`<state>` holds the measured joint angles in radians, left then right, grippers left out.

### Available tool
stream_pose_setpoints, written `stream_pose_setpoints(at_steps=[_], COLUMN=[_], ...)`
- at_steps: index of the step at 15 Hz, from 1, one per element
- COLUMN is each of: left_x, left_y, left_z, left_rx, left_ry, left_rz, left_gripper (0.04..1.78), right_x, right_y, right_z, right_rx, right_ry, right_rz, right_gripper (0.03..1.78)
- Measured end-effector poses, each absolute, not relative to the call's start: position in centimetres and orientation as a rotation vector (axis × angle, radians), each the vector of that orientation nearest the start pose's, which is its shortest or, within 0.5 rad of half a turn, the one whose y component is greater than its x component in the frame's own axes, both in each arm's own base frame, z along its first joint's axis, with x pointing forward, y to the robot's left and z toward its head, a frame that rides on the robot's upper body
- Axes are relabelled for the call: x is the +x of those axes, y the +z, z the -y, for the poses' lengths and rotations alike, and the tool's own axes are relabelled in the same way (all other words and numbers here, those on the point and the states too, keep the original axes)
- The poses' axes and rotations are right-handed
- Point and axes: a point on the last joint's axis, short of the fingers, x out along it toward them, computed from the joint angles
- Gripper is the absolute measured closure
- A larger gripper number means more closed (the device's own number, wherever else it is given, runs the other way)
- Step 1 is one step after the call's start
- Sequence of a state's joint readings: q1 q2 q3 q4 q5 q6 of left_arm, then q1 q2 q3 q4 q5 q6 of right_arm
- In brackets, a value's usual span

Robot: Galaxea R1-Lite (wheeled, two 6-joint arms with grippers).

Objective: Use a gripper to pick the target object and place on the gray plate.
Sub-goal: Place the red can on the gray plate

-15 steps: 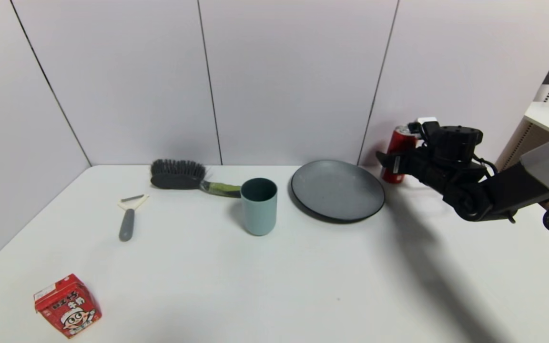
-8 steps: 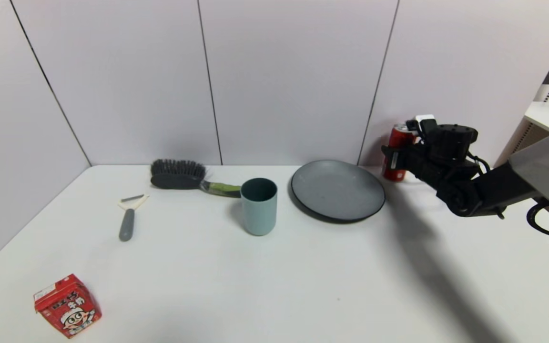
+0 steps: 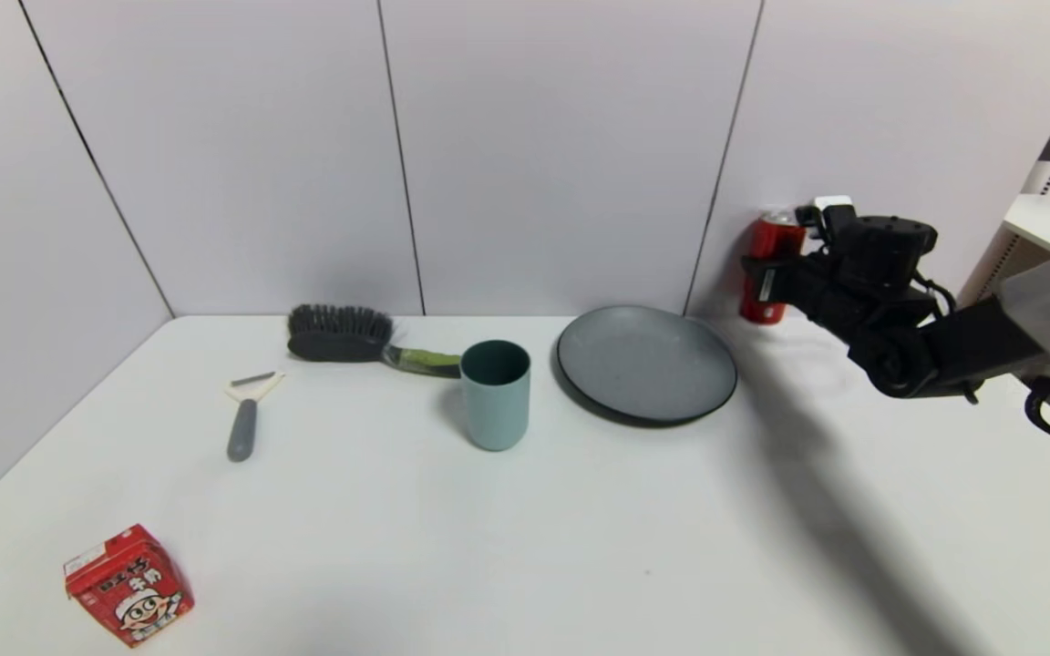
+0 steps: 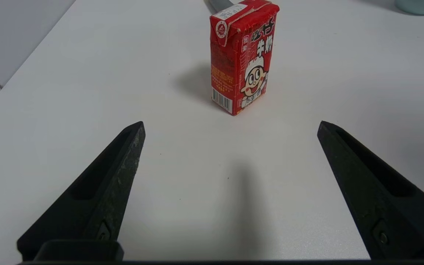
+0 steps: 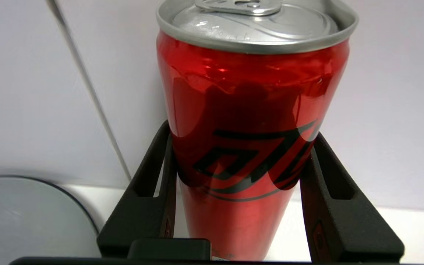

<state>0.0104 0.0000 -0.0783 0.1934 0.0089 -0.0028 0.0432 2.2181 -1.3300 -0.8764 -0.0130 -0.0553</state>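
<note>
Your right end effector (image 5: 237, 162) grips the can (image 5: 250, 147), apparently clear of the worktop (image 3: 525, 510); carry it level toward the plate (image 3: 645, 363), frame centre.

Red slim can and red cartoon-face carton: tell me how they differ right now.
The tall slim red metal can is round with a silver top; the red cartoon-face paper carton is boxy. The can is clamped in the right claw beside the far wall; the carton stands free before the open left claw. Both are red.

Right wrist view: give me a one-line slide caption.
Right pincer clamped on the upright red can, the gray plate's rim at the edge of view.
</note>
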Motion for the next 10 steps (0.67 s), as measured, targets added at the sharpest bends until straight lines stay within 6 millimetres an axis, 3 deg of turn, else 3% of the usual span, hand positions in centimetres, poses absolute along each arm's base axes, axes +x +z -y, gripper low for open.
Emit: stream_pose_setpoints(at_steps=[3, 6, 10], left_x=[-3.0, -3.0, -3.0], left_y=[7.7, 7.7, 7.7], left_z=[0.0, 0.0, 0.0], left_rx=[-0.003, -0.003, -0.002], left_ry=[0.019, 0.019, 0.019], left_rz=[-0.116, -0.116, -0.116], left_gripper=[0.13, 0.13, 0.13], right_x=[42.8, 39.0, 32.8], right_y=[17.8, 20.0, 20.7], right_z=[-1.9, -2.7, -7.0], right_rx=[-0.056, -0.054, -0.051], right_ry=[0.087, 0.185, 0.437], right_rz=[0.027, 0.039, 0.012], right_gripper=[0.9, 0.9, 0.9])
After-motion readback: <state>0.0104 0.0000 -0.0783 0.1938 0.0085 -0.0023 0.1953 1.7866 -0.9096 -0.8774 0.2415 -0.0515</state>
